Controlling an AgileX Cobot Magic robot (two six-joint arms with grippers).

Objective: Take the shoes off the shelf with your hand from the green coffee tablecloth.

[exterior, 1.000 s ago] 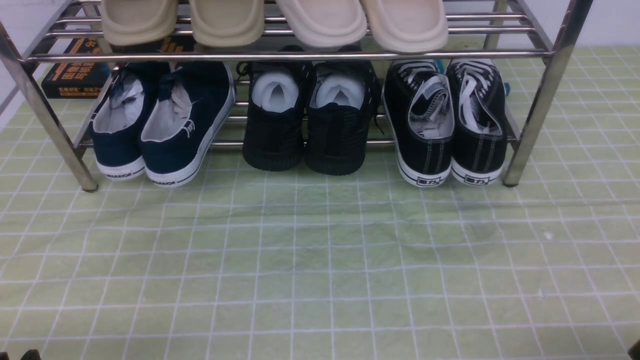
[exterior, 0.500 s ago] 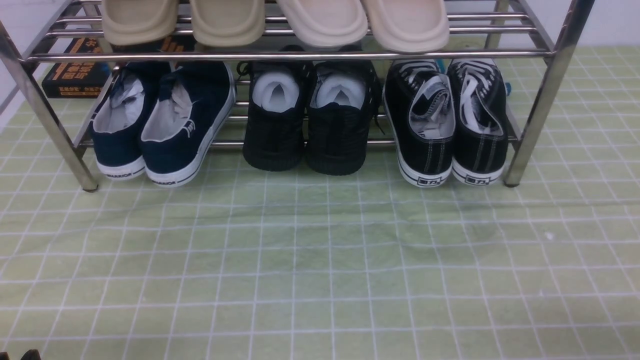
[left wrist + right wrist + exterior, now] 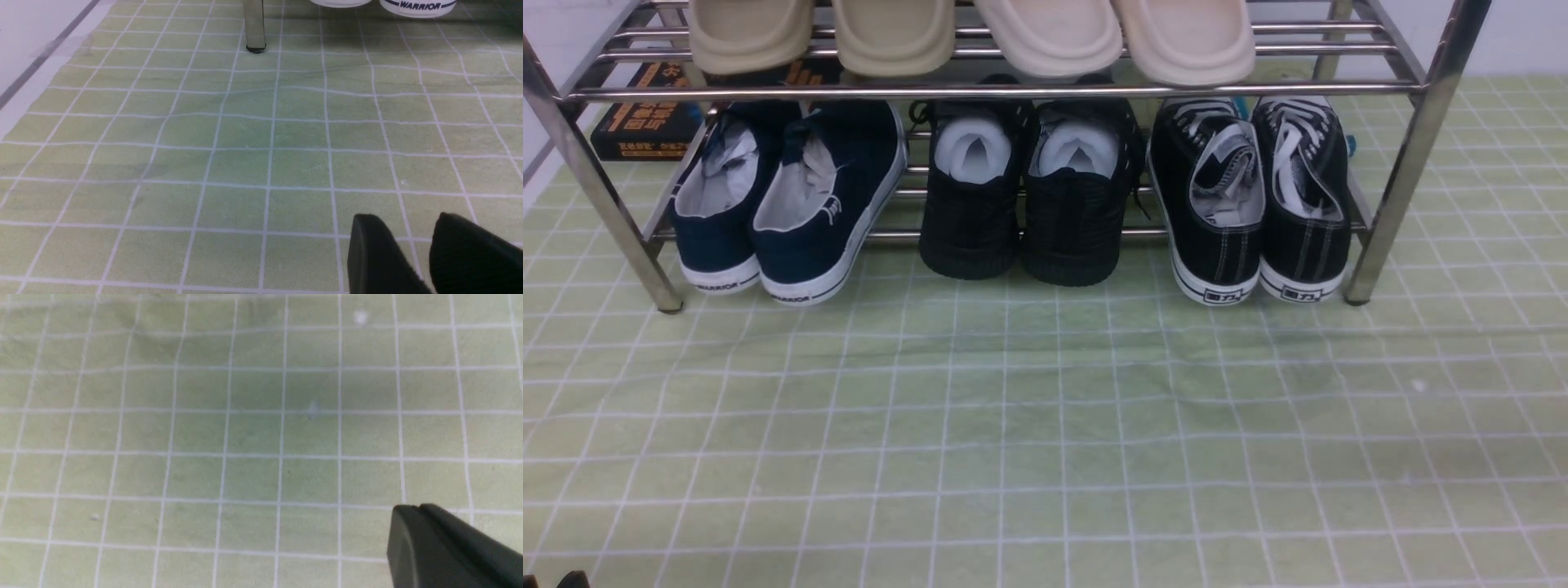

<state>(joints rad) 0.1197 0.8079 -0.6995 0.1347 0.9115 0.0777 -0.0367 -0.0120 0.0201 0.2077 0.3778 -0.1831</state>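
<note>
The shoes [image 3: 1250,196], black canvas sneakers with white laces and white-edged soles, stand heels toward me at the right end of the lower tier of the chrome shelf [image 3: 1013,90]. The shelf stands on the green coffee tablecloth [image 3: 1045,425]. My left gripper [image 3: 406,223] is open and empty, low over bare cloth in front of the shelf's left leg [image 3: 254,24]; only a dark tip shows in the front view [image 3: 572,580]. My right gripper [image 3: 419,509] is shut and empty over bare cloth. Of the hand, only these black fingertips show.
A navy white-soled pair [image 3: 784,204] and an all-black mesh pair [image 3: 1025,196] share the lower tier. Beige slippers [image 3: 972,33] lie on the upper tier. A black book [image 3: 645,114] lies behind the shelf at the left. White floor borders the cloth [image 3: 28,36].
A dark corner of my right gripper at the bottom right of the front view has slipped out of view. The shoes and the shelf have not moved.
</note>
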